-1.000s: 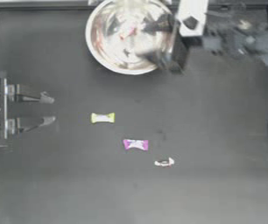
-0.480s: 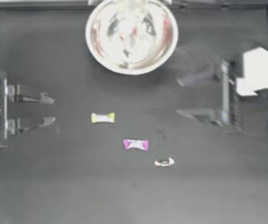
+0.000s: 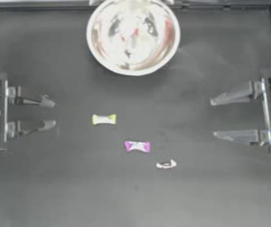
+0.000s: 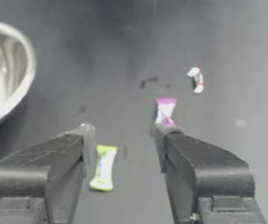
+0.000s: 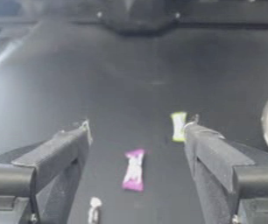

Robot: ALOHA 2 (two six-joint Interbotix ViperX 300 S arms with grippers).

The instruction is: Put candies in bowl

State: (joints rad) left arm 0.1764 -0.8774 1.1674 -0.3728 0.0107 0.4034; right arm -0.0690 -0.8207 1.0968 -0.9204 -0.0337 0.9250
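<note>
Since a second ago the right gripper (image 3: 214,117) has drawn back from the bowl (image 3: 132,35) at top centre to the right edge, jaws wide apart and holding nothing. At the left edge the left gripper (image 3: 50,114) sits spread and bare. Mid-frame on the table (image 3: 73,186) lie a yellow-green candy (image 3: 103,119), a magenta candy (image 3: 137,146) and a white candy (image 3: 166,164).

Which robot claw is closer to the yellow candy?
The left. The left gripper, open, sits at the table's left edge, a clear gap away from the yellow candy; the right gripper, open, waits farther off across the table.
</note>
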